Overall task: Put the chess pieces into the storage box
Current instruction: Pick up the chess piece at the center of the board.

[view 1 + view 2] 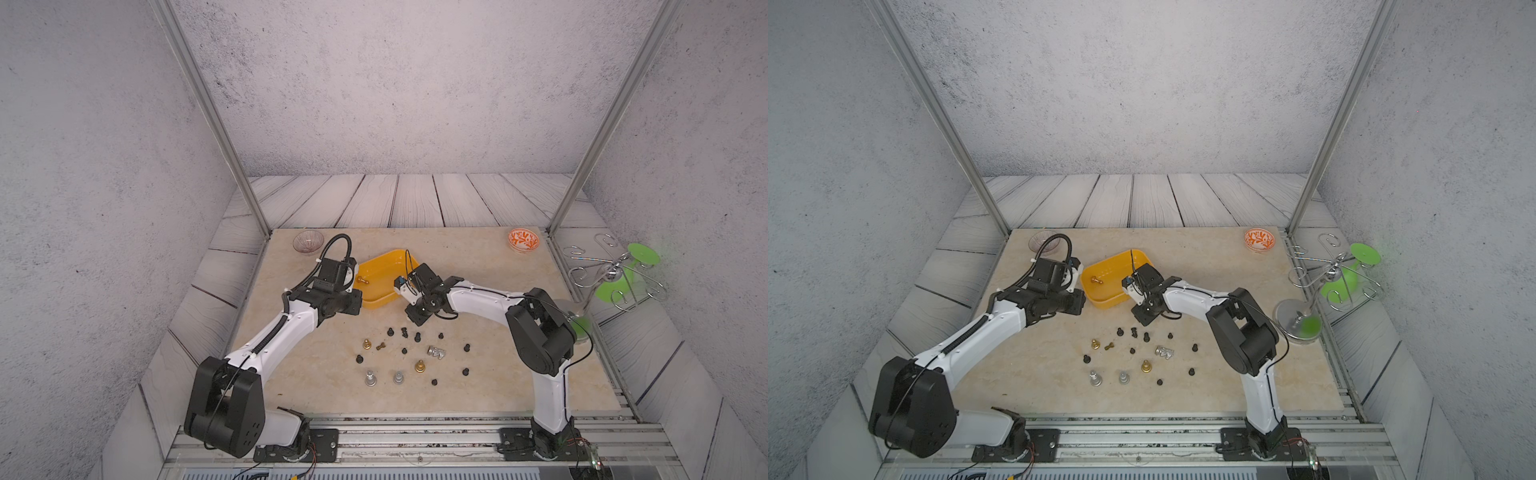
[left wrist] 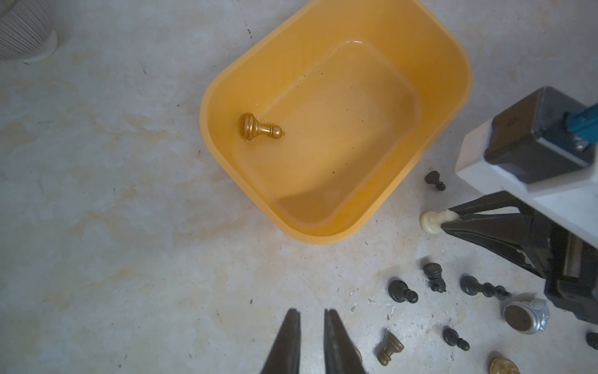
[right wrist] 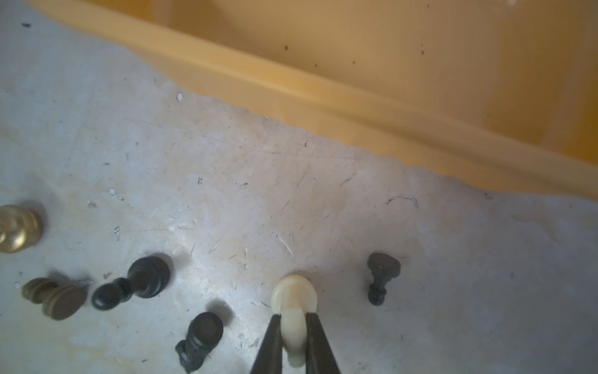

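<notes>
Right jaws clenched on the neck of the small cream chess piece (image 3: 293,294), near the bright yellow rounded plastic tub (image 3: 323,94); we can't tell if it's off the beige marbled surface (image 3: 226,181); left jaws barely parted, empty; one gold piece (image 2: 260,127) lies in the tub; small black pieces (image 3: 382,275) flank the cream one; bare surface up to the rim.

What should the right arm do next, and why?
Probably a short lift straight up, to clear the rim: the right tool is shut on the cream piece, which sits low just outside the storage box wall.
</notes>
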